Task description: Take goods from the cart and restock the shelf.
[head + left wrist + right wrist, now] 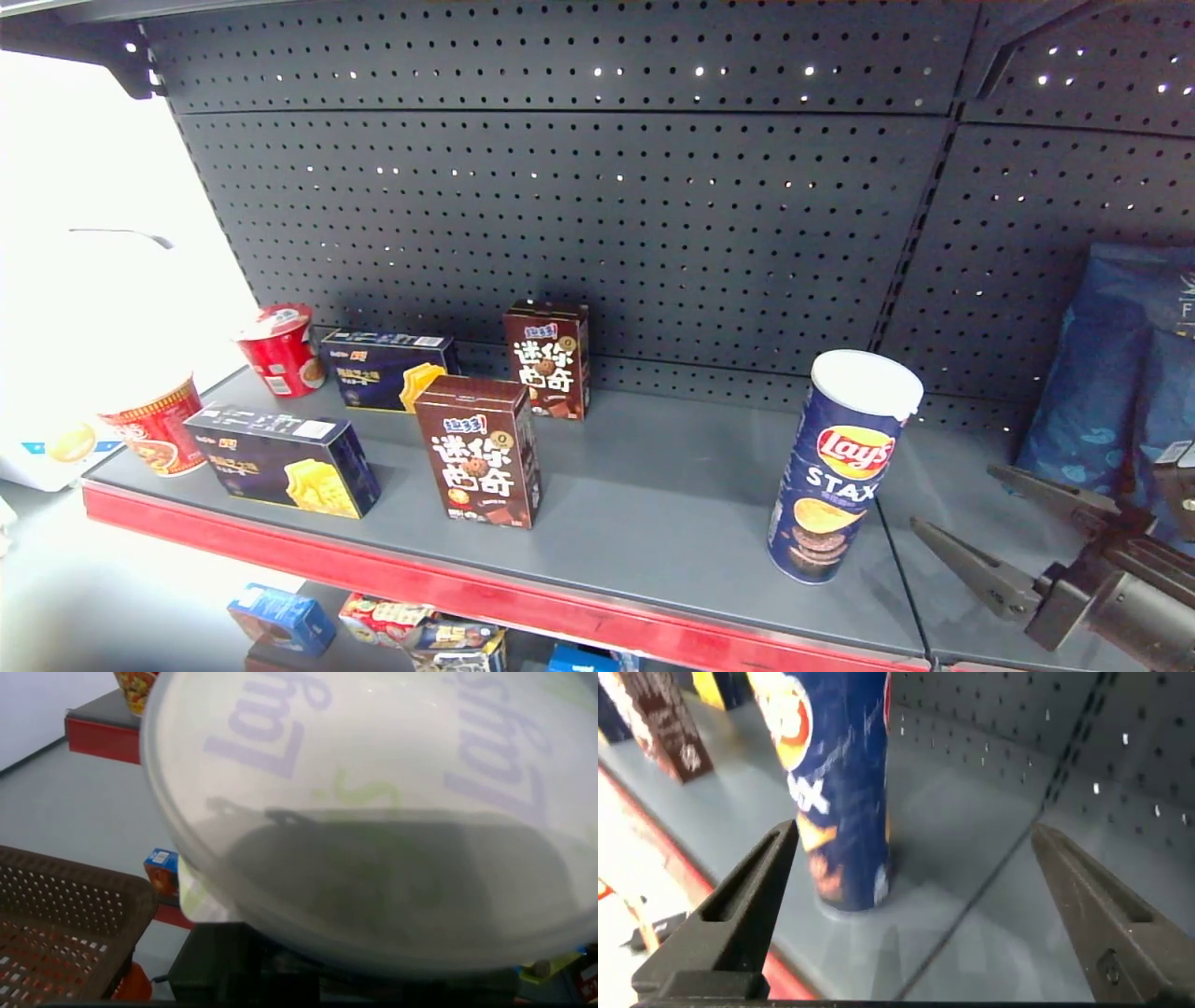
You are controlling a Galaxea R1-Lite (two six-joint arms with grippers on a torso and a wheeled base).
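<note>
A blue chips can [840, 467] with a white lid stands upright on the grey shelf [653, 523], right of centre. My right gripper [953, 497] is open just to the can's right, not touching it. In the right wrist view the same can [840, 793] stands just ahead of the open right gripper [917, 833], nearer one finger [738, 924]. The translucent lid of another chips can [374, 784] sits very close to the left wrist camera, held up off the floor in my left gripper. The brown cart basket [65, 924] lies below it.
Two brown cookie boxes [481, 453] [549, 359], two dark blue boxes [289, 462] [387, 369] and two red noodle cups [280, 350] [154, 425] fill the shelf's left half. Blue bags [1111, 373] stand at the right. A black pegboard [597, 215] backs the shelf.
</note>
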